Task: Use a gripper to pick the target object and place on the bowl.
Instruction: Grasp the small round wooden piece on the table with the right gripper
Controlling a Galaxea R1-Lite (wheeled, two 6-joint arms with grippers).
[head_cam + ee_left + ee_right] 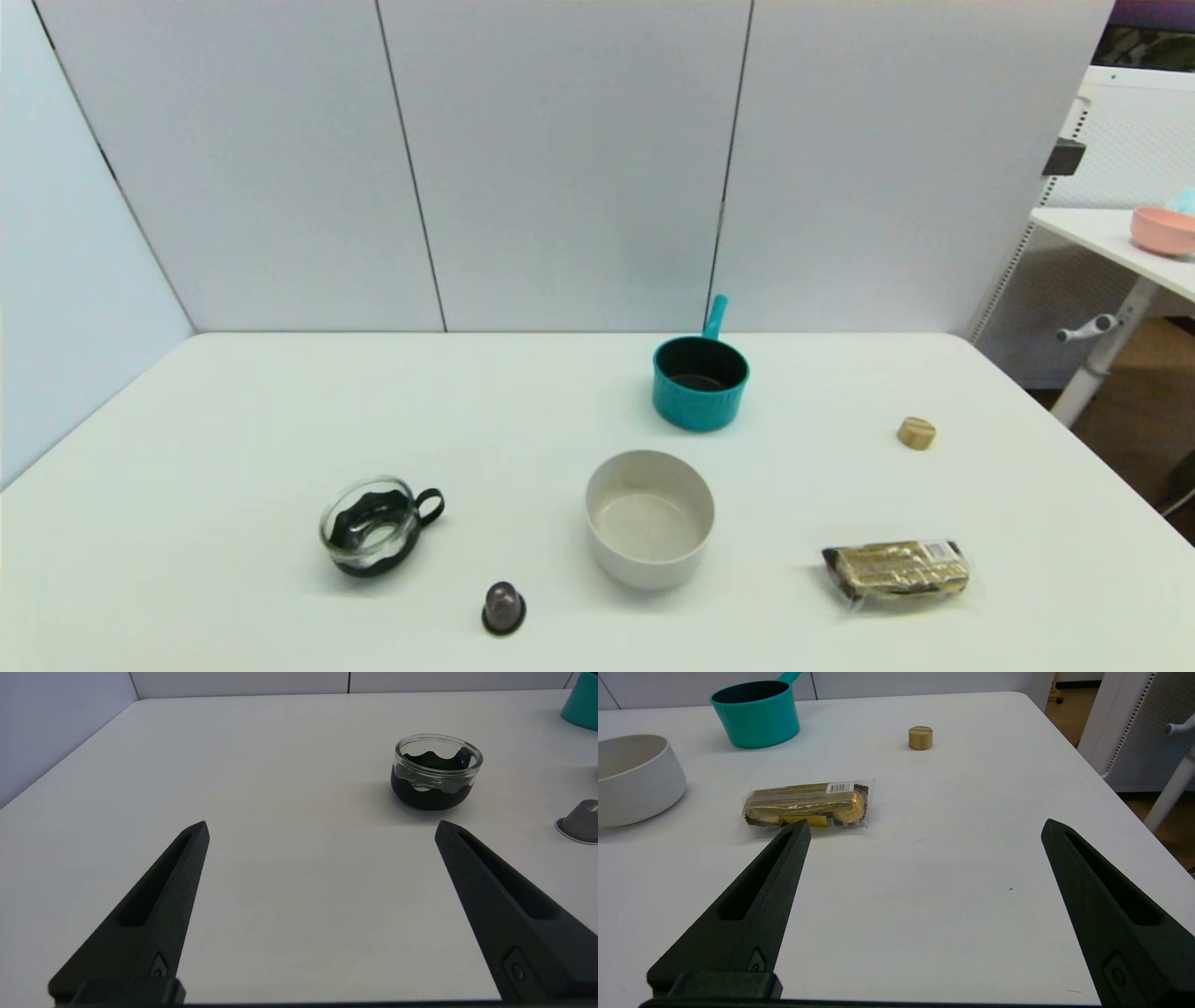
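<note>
The small wooden cylinder (917,432) stands upright on the worktop (523,411) at the right side, well apart from the beige bowl (649,551) in the middle, with the wrapped bar (896,569) lying nearer to the robot. The right gripper (924,828) hovers low over bare worktop with its jaws spread wide and nothing between them, and the left gripper (321,826) is the same near the glass cup (437,772). To do the reach well, I think the right arm should pass beside the bar, center the cylinder between the jaws and close on its round side.
</note>
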